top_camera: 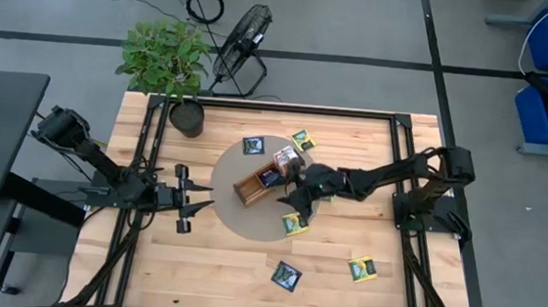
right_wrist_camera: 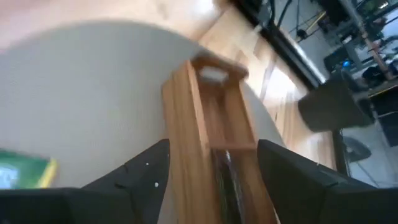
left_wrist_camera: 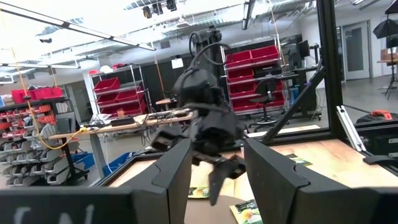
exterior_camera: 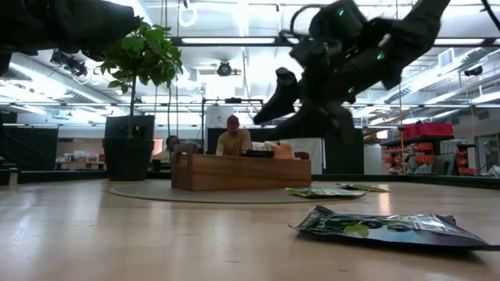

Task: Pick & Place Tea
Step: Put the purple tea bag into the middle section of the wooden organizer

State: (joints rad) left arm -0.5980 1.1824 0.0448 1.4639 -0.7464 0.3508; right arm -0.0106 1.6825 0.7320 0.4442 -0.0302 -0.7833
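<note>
Two arms are mine. My right gripper [top_camera: 296, 182] hangs open and empty over the wooden tray [top_camera: 252, 186] in the middle of the high view, on the round grey mat [top_camera: 230, 214]. One dark tea packet [top_camera: 270, 176] lies inside the tray. More tea packets lie around it: two [top_camera: 253, 145] above and more [top_camera: 362, 269] lower down. My left gripper [top_camera: 195, 199] waits open at the left, holding nothing.
</note>
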